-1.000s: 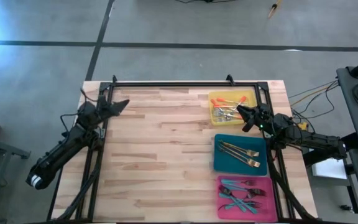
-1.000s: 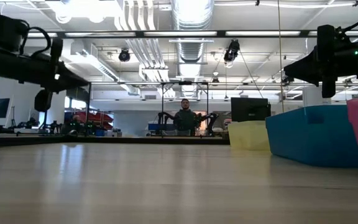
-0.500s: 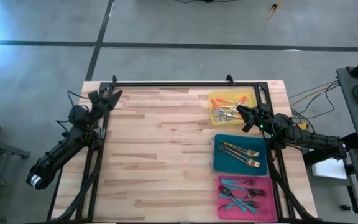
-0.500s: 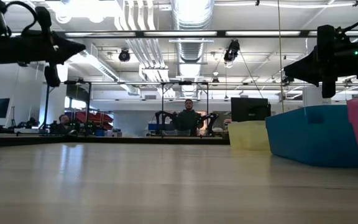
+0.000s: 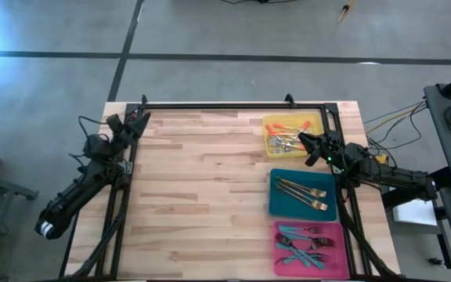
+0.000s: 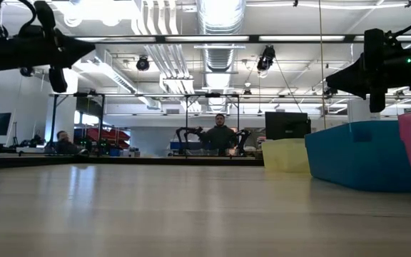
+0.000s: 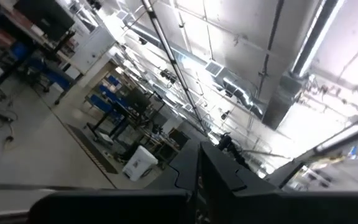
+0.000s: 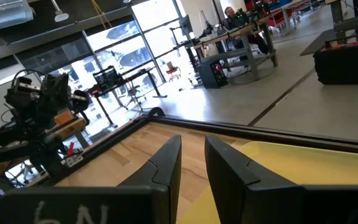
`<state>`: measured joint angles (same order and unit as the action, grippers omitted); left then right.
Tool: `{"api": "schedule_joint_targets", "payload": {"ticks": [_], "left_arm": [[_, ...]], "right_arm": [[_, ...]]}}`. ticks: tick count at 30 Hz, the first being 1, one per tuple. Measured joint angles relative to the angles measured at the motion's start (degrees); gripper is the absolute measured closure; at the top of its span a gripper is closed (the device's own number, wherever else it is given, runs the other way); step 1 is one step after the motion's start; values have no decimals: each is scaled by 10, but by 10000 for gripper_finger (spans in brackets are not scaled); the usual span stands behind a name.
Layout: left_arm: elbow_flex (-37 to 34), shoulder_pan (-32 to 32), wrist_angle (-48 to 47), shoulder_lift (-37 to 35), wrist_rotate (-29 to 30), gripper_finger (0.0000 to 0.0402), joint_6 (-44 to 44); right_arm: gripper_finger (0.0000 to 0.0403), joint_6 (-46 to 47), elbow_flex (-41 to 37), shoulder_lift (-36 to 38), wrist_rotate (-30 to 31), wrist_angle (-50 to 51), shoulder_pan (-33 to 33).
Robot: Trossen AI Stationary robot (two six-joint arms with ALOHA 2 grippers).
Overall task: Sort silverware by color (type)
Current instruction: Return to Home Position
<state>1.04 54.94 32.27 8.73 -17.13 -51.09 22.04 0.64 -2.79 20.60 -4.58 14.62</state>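
The silverware lies sorted in three trays along the table's right side. Red-orange-handled pieces [image 5: 286, 135] are in the yellow tray [image 5: 312, 150], gold pieces [image 5: 302, 192] in the teal tray [image 5: 276, 205], and teal-handled pieces [image 5: 304, 244] in the pink tray [image 5: 335, 268]. My right gripper [image 5: 302, 142] hangs level over the yellow tray's near right part, its fingers [image 8: 166, 163] a narrow gap apart with nothing between them. My left gripper [image 5: 141, 121] is shut and empty, raised above the table's far left corner and tipped upward; its own wrist view shows only the room's ceiling, floor and furnishings.
A black frame rail [image 5: 225, 104] runs along the table's far edge, and arm stands sit at both sides. The bare wooden tabletop [image 5: 202, 196] spans the middle and left. In the low view, people [image 6: 221, 135] are in the room behind the table.
My left gripper has risen and tipped from pointing slightly down to pointing upward. Its tip has drawn back toward the table's far left corner, and it has stayed shut.
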Motion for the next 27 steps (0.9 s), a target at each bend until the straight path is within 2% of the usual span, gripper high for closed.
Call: {"api": "schedule_joint_targets", "payload": {"ticks": [3,7,12,14,18,20,24,27], "left_arm": [[0,0,-3,-6,-13,401,24],[0,0,-5,-10,-19,401,6],[0,0,-75,-17,-14,401,-24],[0,1,-113,-18,7,401,-93],[0,0,-193,-18,47,401,-292],[0,1,-226,-18,74,401,-335],[0,1,-220,-22,72,401,-435],[0,1,-213,-33,72,401,-416]], "right_arm": [[339,0,0,0,0,0,0],[339,0,0,0,0,0,0],[339,0,0,0,0,0,0],[339,0,0,0,0,0,0],[339,0,0,0,0,0,0],[339,0,0,0,0,0,0],[339,0,0,0,0,0,0],[339,0,0,0,0,0,0]]}}
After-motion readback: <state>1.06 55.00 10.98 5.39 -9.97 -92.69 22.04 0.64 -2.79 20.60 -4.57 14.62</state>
